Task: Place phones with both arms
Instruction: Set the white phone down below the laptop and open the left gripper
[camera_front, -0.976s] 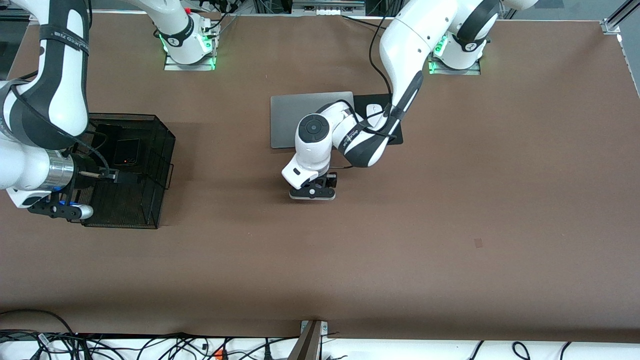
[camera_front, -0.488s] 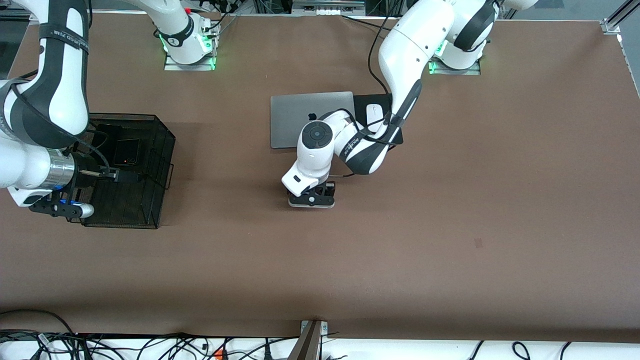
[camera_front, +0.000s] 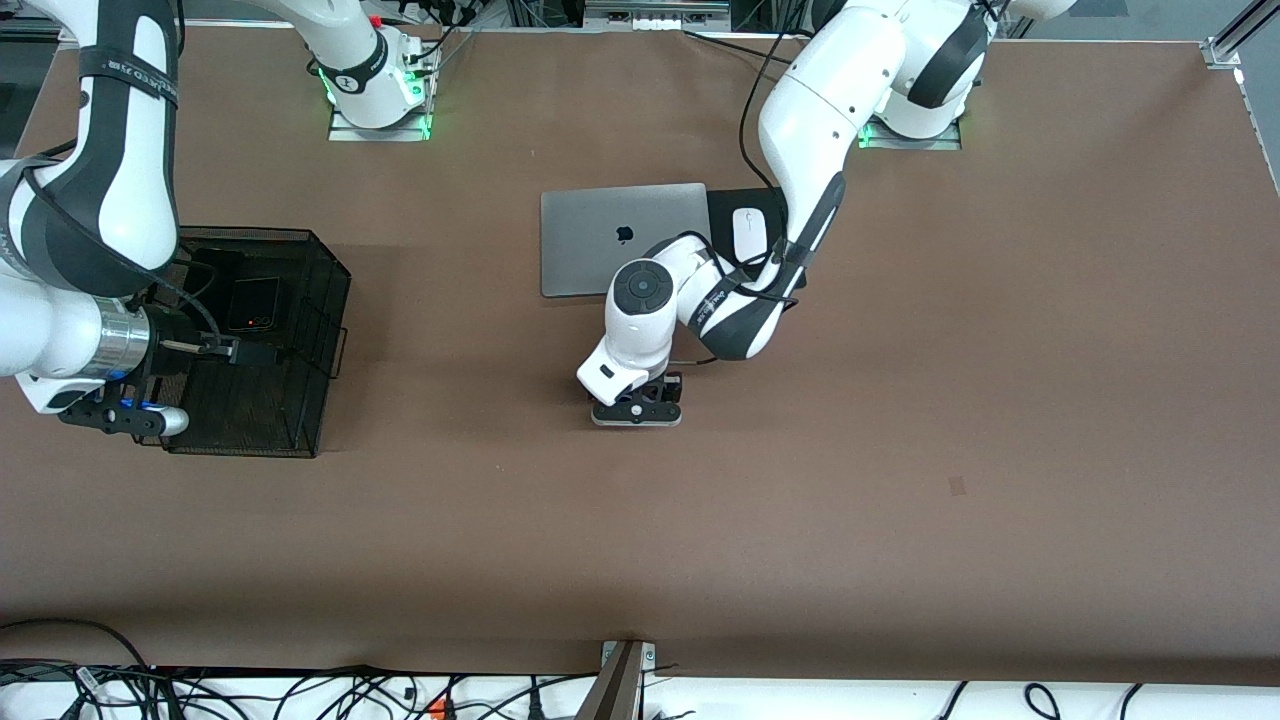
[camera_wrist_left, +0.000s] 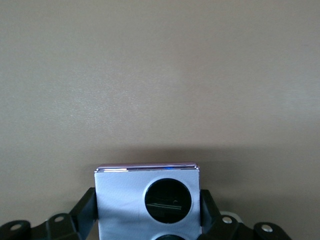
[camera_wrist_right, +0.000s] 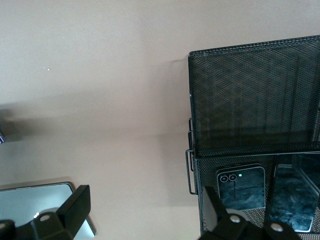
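Note:
My left gripper (camera_front: 637, 412) is shut on the lavender-white phone (camera_wrist_left: 120, 200), whose black circles face the wrist camera. It hangs low over bare brown table; I cannot tell whether the phone touches the top. The black fingers (camera_wrist_left: 86, 209) press both side edges of the phone. My right gripper (camera_front: 245, 353) stands open and empty over the black mesh basket (camera_front: 320, 262). A squarish black phone (camera_front: 252, 303) (camera_wrist_right: 240, 187) lies in the basket, with a longer black phone (camera_wrist_right: 295, 197) beside it.
A shut grey laptop (camera_front: 590, 235) lies at the table's middle, toward the arms' bases. Beside it a white mouse (camera_front: 747, 232) rests on a black pad (camera_front: 728, 200). The basket wall (camera_wrist_right: 250, 100) stands tall near my right hand.
My left gripper has carried the lavender-white phone a little toward the front camera and toward the left arm's end. The right arm has stayed still over the basket.

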